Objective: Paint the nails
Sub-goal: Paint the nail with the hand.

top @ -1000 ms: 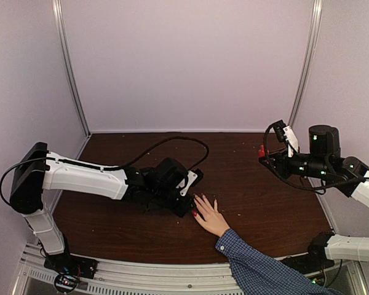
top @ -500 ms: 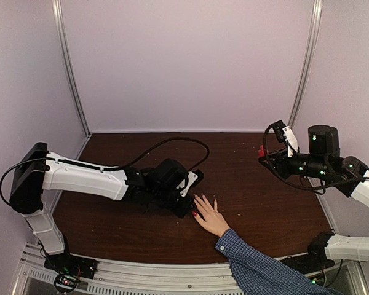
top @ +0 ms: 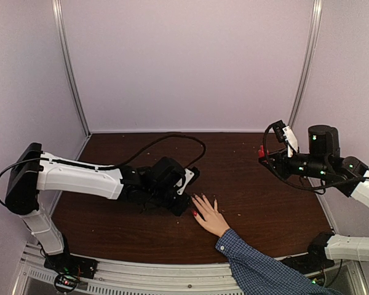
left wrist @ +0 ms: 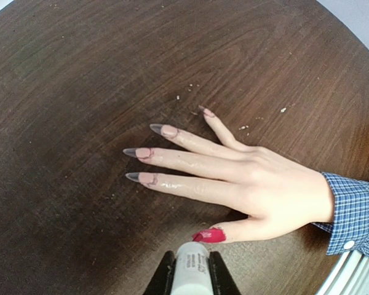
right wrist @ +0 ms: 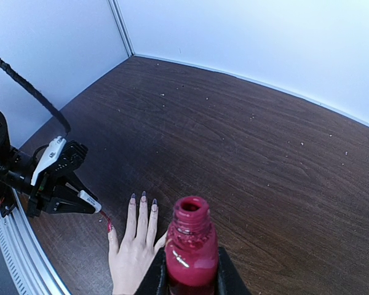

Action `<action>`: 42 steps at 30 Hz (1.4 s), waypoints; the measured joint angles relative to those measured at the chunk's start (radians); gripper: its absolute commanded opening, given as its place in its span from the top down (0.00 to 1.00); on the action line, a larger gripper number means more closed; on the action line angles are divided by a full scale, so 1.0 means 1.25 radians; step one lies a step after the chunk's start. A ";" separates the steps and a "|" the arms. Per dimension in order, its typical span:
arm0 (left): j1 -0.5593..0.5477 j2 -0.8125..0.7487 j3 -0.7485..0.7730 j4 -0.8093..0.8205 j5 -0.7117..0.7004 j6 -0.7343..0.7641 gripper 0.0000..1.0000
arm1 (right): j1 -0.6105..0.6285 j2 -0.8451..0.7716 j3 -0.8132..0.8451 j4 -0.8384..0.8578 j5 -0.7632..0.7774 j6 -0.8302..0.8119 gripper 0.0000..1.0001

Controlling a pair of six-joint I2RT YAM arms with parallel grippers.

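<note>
The nails (left wrist: 138,152) lie fanned ahead of the left hand (left wrist: 189,276), red thumbnail (left wrist: 209,235) nearest.

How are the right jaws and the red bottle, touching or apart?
Touching. In the right wrist view, the red bottle sits clamped between the jaws of the right gripper.

Bare tabletop (top: 252,184) stretches beyond and right of the human hand (top: 210,218) lying flat near the front; the left arm (top: 80,178) and its cable (top: 172,136) crowd its thumb side
</note>
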 measured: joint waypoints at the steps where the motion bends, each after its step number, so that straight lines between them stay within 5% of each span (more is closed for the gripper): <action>1: 0.000 -0.001 -0.002 -0.002 -0.005 0.000 1.00 | 0.000 0.000 0.000 0.000 0.000 0.000 1.00; 15: -0.009 -0.076 -0.056 0.052 -0.010 0.023 1.00 | 0.000 0.000 0.000 0.000 0.000 0.000 1.00; 42: -0.023 0.008 0.018 0.011 0.011 0.037 1.00 | 0.000 0.000 0.000 -0.001 0.000 0.000 1.00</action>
